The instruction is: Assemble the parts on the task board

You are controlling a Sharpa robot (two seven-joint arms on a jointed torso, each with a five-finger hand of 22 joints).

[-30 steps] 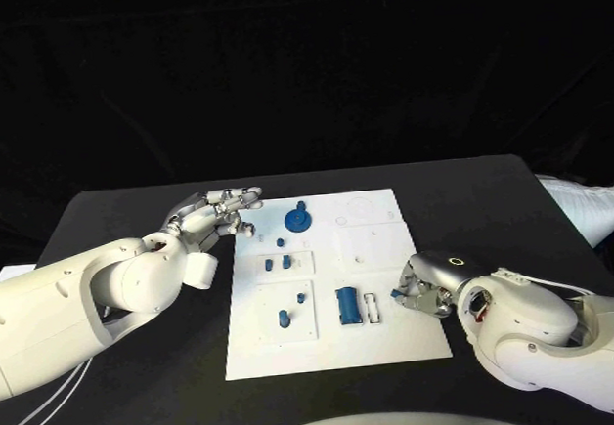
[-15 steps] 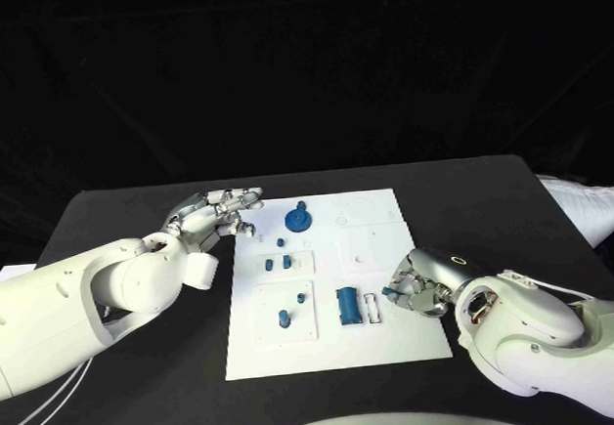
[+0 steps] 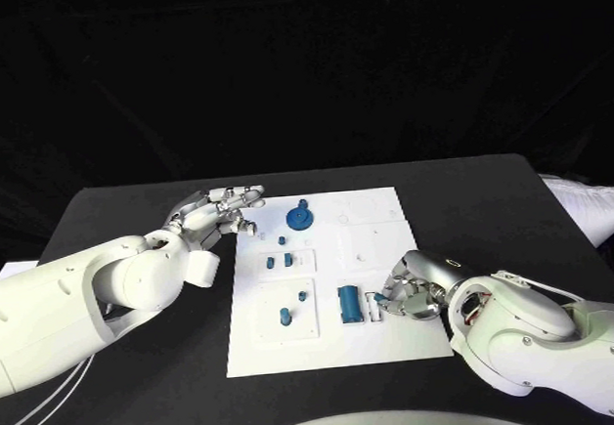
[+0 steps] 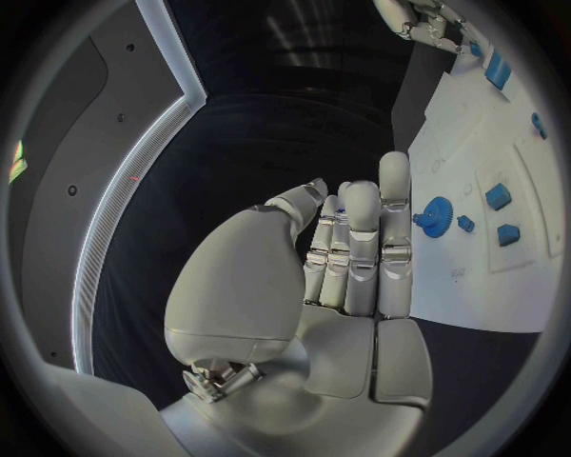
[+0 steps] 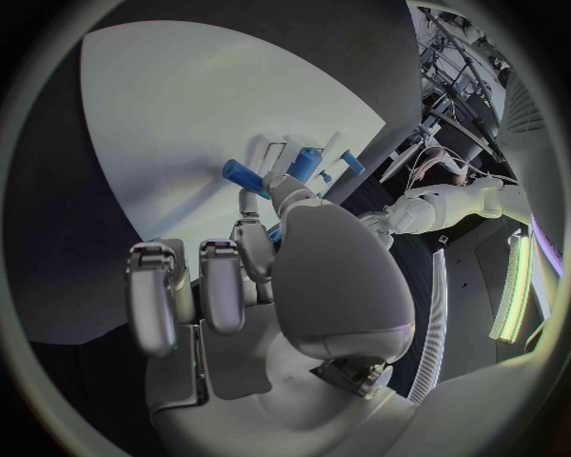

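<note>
the white task board (image 3: 387,349) lies mid-frame. the right hand (image 3: 409,292), at its lower-right edge, pinches a small blue part (image 5: 242,175) beside the blue cylinder (image 3: 348,305) — likely to seat it. the left hand (image 3: 220,213) hovers released at the board's upper left, clear of the work.

left arm: comes in from the left, forearm angled toward the far side
left hand (image 3: 220,212): empty, fingers (image 4: 394,221) straight and held side by side, thumb apart
right arm: comes in from the lower right, bent at the wrist
right hand (image 3: 406,292): fingers (image 5: 222,286) curled downward; it holds a small blue part
</note>
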